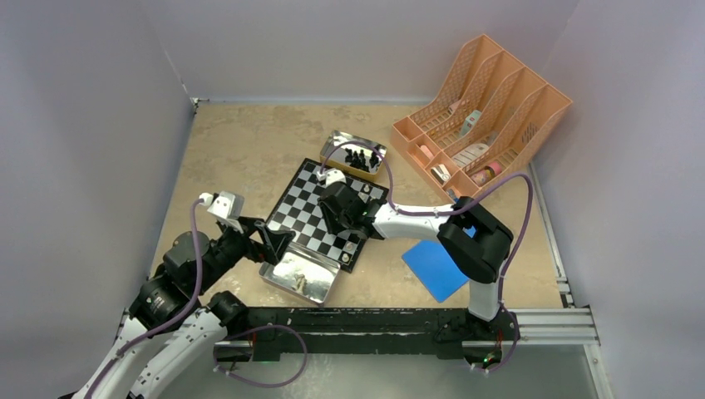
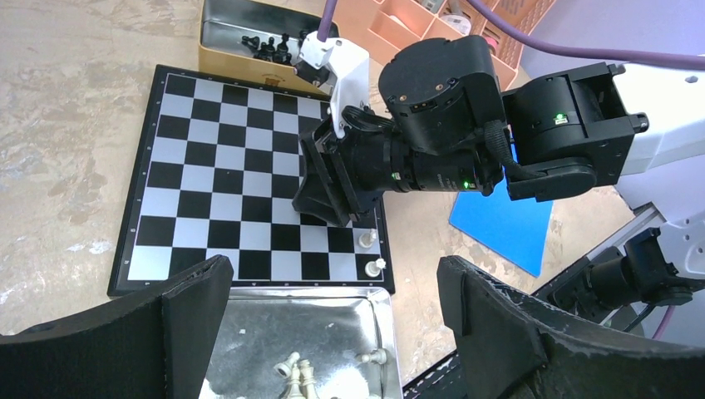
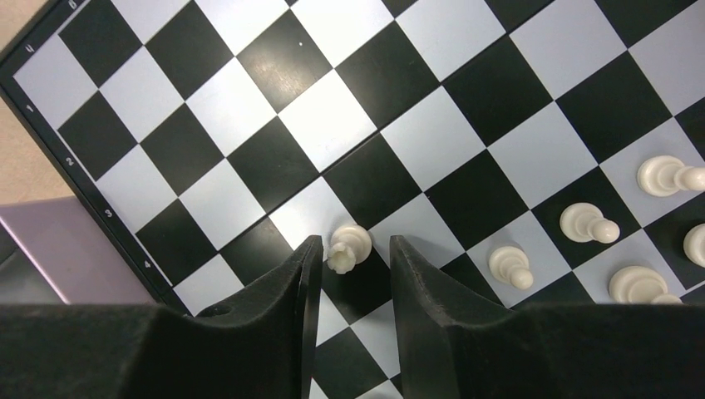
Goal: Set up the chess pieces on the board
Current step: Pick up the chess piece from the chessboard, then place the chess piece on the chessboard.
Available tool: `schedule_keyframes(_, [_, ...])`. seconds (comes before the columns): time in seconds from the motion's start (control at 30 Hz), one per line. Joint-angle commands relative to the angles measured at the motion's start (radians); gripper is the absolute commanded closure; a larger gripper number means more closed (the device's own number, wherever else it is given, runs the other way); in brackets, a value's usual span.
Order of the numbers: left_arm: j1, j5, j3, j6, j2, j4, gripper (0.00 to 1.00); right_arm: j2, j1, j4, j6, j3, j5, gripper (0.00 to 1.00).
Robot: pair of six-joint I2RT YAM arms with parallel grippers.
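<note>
- Grey walls box in a tan counter (image 1: 233,141); the board (image 1: 303,208) lies mid-counter, between a far tin (image 1: 378,150) of black pieces (image 1: 356,158) and a near tin (image 2: 249,324) holding white pieces (image 2: 298,370).
- Step in hand, as judged: filling the white side. A few white men (image 3: 589,223) stand in a slanting row near one edge of the board, and no black one is on it yet.
- Right pincer (image 3: 353,243) hangs low over the board, about half open, its fingers either side of one white piece (image 3: 347,249). A sliver of gap shows on one side, so no firm grip is visible. The piece looks close to a line between squares.
- Left pincer (image 2: 332,332) is spread wide and holds nothing, above the near tin.
- Next move likely calls for the right pincer either to close squarely on the piece and centre it, or to lift straight up without tipping it. The left can then drop for another white piece.
</note>
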Motion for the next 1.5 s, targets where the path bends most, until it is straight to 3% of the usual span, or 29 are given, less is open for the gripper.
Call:
schedule_keyframes(0.0, [0.003, 0.008, -0.001, 0.027, 0.001, 0.029, 0.05, -0.021, 0.003, -0.005, -0.015, 0.050, 0.021, 0.62])
schedule_keyframes(0.27, [0.003, -0.001, -0.002, 0.024, -0.005, 0.023, 0.05, -0.031, 0.004, -0.001, -0.018, 0.039, 0.012, 0.73])
schedule_keyframes(0.37, [0.003, 0.003, 0.001, 0.020, -0.008, 0.020, 0.05, -0.032, 0.006, -0.002, -0.015, 0.036, 0.009, 0.84])
schedule_keyframes(0.43, [0.003, 0.010, -0.004, 0.021, -0.012, 0.024, 0.05, -0.035, 0.005, -0.003, -0.016, 0.038, 0.007, 0.86])
schedule_keyframes(1.03, [0.004, 0.023, 0.000, 0.017, 0.021, 0.017, 0.05, -0.080, -0.004, -0.137, 0.013, 0.167, 0.057, 0.89])
schedule_keyframes(1.47, [0.003, 0.004, -0.002, 0.001, 0.014, 0.012, 0.05, -0.192, -0.207, -0.204, 0.001, 0.155, 0.145, 0.91])
